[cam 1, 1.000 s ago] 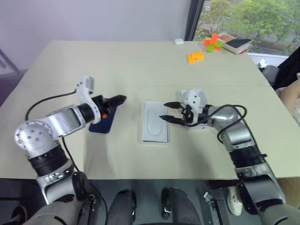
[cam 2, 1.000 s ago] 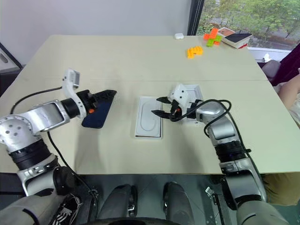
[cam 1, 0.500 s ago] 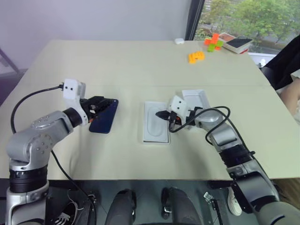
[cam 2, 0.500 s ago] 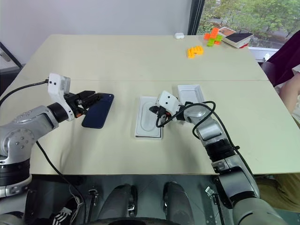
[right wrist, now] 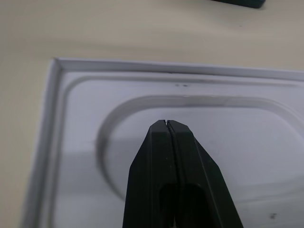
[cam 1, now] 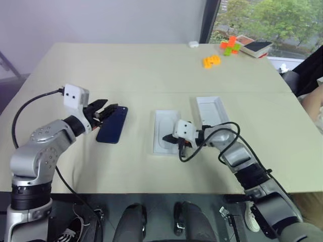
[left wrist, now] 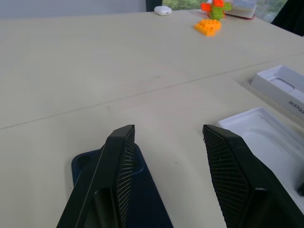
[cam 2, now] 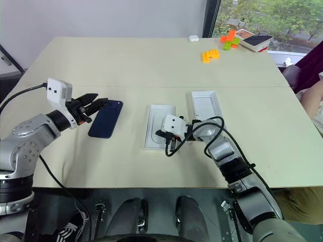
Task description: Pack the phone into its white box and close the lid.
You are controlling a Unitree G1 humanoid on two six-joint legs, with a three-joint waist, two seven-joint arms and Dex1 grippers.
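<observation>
Phone (cam 1: 112, 124): dark navy, lying flat on the beige worktop (cam 1: 126, 70), on the robot's left side, well apart from the other box parts.
Left gripper (cam 1: 104, 111): hovering at the phone's far-left edge, pointing roughly level across the worktop toward the right; fingers (left wrist: 118, 161) spread apart with nothing between them; in the left wrist view the phone's corner lies just under the left finger.
White insert (cam 1: 166, 132): flat white piece with an oval recess, lying near the middle of the worktop, between the phone and the white tray on the right.
Right gripper (cam 1: 170, 138): over the near part of the insert, pointing toward the robot's left and tilted down; fingers (right wrist: 171, 161) pressed together, tips poised over the oval recess, holding nothing; contact with the insert cannot be told.
White box part (cam 1: 212, 110): shallow white rectangular tray just beside the insert on its right, open side up, with printed lettering on its side wall in the left wrist view; box or lid cannot be told.
Far corner of worktop: orange blocks (cam 1: 211, 61), an orange-and-green block cluster (cam 1: 229, 45), a small white object (cam 1: 193, 44), and a flat device with a dark top (cam 1: 257, 47) near the window.
Right edge: a person's arm (cam 1: 309, 103) beside the worktop.
</observation>
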